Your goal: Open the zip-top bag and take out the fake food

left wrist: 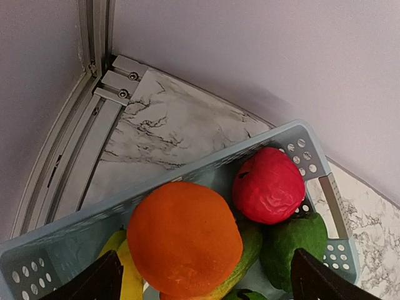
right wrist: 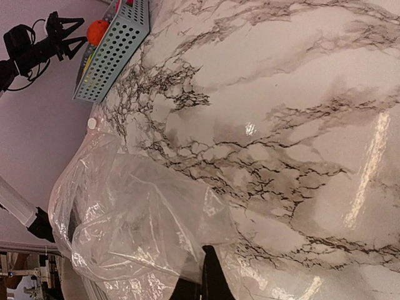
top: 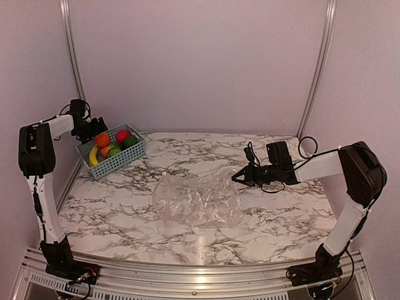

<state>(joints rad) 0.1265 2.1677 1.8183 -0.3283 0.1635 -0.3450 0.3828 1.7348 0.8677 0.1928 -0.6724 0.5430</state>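
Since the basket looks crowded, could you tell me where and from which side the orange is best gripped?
I would grip the orange across its middle, coming straight down: it lies on top of the pile in the blue basket, and the open left tool is spread either side of it.

The right hand (right wrist: 199, 276) is cut off at the bottom edge; its grip on the zip-top bag (right wrist: 137, 219) is unclear. An orange (left wrist: 184, 237) hides part of a banana (left wrist: 128, 269).
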